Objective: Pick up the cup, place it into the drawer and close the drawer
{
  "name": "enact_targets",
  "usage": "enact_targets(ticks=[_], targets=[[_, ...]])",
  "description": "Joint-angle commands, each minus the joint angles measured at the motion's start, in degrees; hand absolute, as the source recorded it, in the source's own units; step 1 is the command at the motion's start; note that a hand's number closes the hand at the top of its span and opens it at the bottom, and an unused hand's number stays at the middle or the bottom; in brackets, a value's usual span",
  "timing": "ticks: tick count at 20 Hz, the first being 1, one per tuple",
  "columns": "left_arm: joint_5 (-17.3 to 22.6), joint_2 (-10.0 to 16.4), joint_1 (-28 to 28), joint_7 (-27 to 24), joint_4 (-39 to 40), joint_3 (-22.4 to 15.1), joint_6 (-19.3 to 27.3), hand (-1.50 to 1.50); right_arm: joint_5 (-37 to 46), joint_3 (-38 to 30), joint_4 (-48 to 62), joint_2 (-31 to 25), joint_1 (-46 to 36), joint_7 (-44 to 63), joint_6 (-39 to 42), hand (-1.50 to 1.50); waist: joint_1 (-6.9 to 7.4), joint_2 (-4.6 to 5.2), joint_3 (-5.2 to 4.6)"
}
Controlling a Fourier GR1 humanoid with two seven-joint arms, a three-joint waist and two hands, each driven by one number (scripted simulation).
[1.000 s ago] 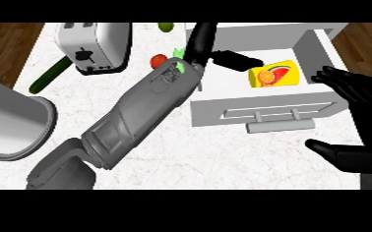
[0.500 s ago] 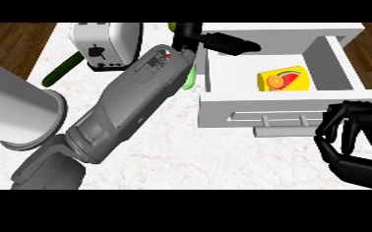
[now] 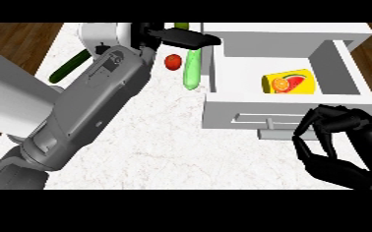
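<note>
cup in drawer, push to come

the yellow fruit-printed cup (image 3: 289, 82) lies on its side near the open white drawer's (image 3: 240, 113) right wall, long axis left to right, mouth end unclear. the left hand (image 3: 183, 36), fingers straight and empty, hangs over the drawer's back left corner; the right hand (image 3: 330, 150), curled on nothing, sits by the front handle (image 3: 276, 131), likely placed to push.

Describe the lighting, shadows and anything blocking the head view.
Head view: even, soft light, no glare on the counter; the drawer has grey-shaded inner walls around the cup; the left forearm hides part of the toaster; the black right robot hand shows little surface detail.
</note>
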Motion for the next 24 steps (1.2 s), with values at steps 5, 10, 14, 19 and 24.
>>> enact_targets(ticks=[5,10,14,19,24], targets=[[1.04,8.91,10.26,4.65,-14.28,3.90,-1.76,-1.50,17.18,7.89,10.81,1.68,-4.42,-5.74,-6.65,1.50,0.67,0.11,0.03],[1.35,12.29,17.00,4.65,-21.15,3.93,-2.91,-1.50,30.08,13.34,18.12,-1.44,-9.00,-5.25,-9.52,1.50,2.28,-0.05,0.00],[1.54,14.37,22.09,0.87,-21.22,6.24,-6.71,-1.50,38.14,17.41,28.11,-0.22,-11.24,-9.06,-15.09,1.50,1.55,0.73,0.00],[1.82,15.77,29.65,0.11,-27.28,6.53,-8.24,-1.50,43.54,17.39,42.78,2.65,-20.17,-9.89,-20.03,1.50,2.21,0.71,0.04],[3.00,20.67,34.86,1.58,-32.86,10.44,-11.00,-1.50,43.97,12.99,61.97,4.37,-27.64,-17.31,-27.51,1.50,2.17,0.64,0.09]])
